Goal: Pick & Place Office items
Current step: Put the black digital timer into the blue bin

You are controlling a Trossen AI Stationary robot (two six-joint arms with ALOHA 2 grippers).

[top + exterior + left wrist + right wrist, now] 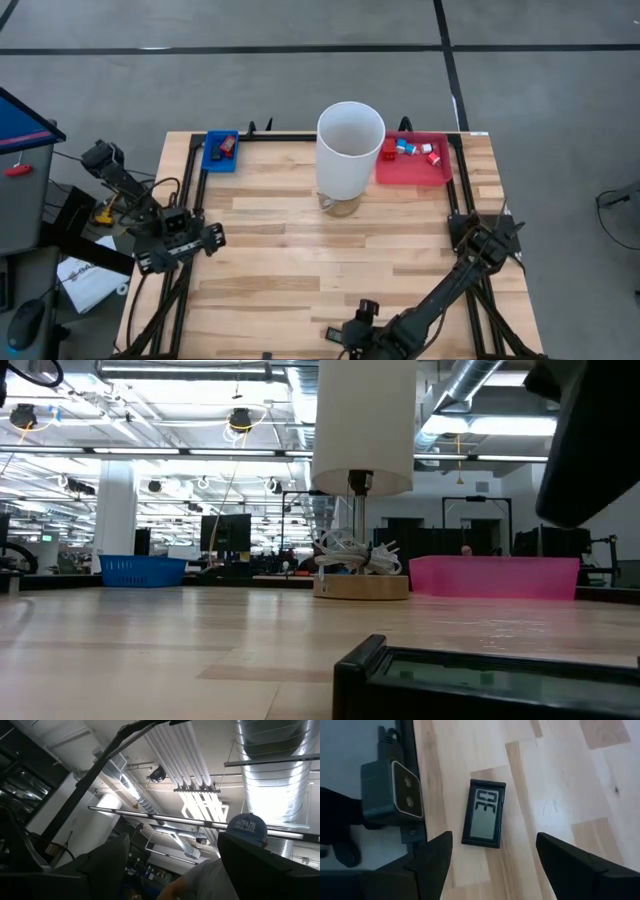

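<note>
A flat black rectangle with a grey display (pixel 484 813) lies flat on the table at the near edge; it also shows in the low view (pixel 490 672) and the high view (pixel 333 333). My right gripper (pixel 493 840) hovers open above it, a finger on either side, touching nothing; it shows in the high view (pixel 358 322). Small red and blue-white bits (pixel 410 150) lie in the red tray (pixel 440 172). A red and a dark piece (pixel 225 147) lie in the blue tray (pixel 212 160). My left gripper (pixel 183 243) waits open at the table's left edge, pointing up at the ceiling (pixel 170 865).
A tall white cylinder (pixel 350 150) stands on a round wooden base (pixel 360 586) at the far middle, between the two trays. A dark frame (pixel 395 790) with a camera block runs along the near edge beside the black rectangle. A person in a cap (pixel 245 830) shows in the left wrist view.
</note>
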